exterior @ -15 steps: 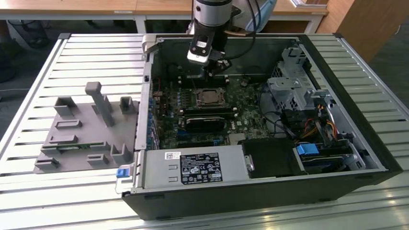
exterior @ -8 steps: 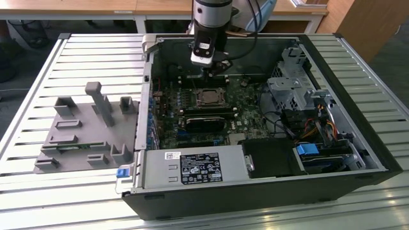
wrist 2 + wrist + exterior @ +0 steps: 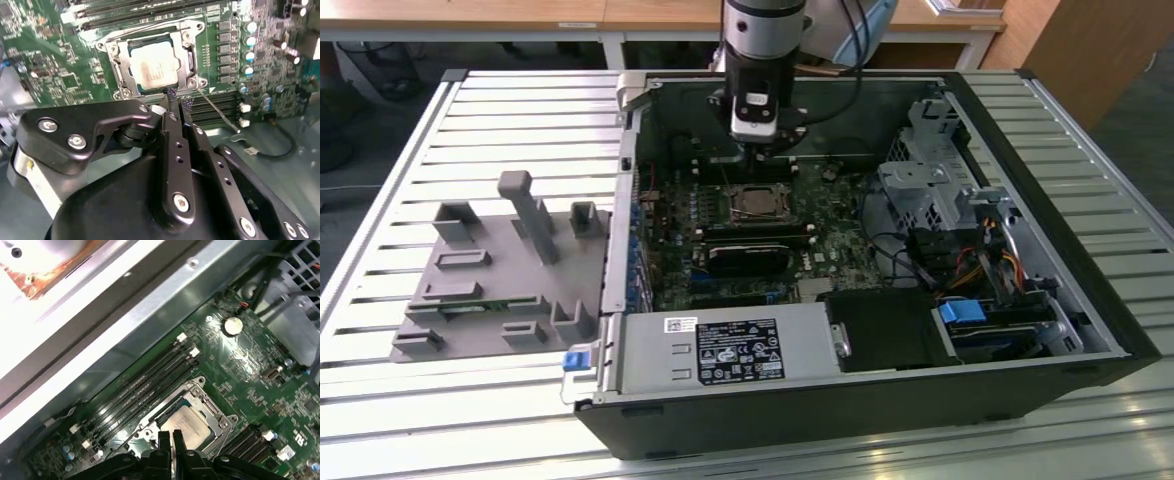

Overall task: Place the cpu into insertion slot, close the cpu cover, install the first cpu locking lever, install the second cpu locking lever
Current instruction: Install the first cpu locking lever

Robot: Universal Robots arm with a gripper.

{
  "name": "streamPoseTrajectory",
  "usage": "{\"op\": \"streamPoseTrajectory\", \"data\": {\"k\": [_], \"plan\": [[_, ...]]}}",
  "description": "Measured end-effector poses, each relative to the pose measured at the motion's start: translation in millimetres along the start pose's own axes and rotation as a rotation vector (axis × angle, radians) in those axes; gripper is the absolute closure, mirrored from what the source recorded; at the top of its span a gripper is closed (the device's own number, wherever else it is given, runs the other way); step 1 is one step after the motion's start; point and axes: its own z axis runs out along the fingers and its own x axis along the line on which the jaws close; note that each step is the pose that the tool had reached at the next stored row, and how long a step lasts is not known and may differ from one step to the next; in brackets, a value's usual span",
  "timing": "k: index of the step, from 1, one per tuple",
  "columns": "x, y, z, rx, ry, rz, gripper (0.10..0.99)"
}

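Second wrist view, cpu (image 3: 155,67) seated in insertion slot (image 3: 150,88), cpu cover (image 3: 121,67) down over it, claw (image 3: 174,99) pinched together

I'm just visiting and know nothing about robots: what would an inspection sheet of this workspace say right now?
Surface: slatted metal table carrying an open computer case.
Job's things: cpu sits in the insertion slot; cpu cover lies down around it; a thin lever juts from the socket's corner.
Clutter: grey plastic fixture beside the case, on the exterior view's left.
Grippers: gripper hovers close above the socket's edge.
Cables: coloured wires inside the case.
Surroundings: wooden desks behind.
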Motion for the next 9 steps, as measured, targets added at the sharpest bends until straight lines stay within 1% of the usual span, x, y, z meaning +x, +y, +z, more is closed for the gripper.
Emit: {"op": "streamPoseTrajectory", "data": {"k": [9], "plan": [[0.0,0.0,0.4,0.004,0.0095,-0.164,0.918]]}}
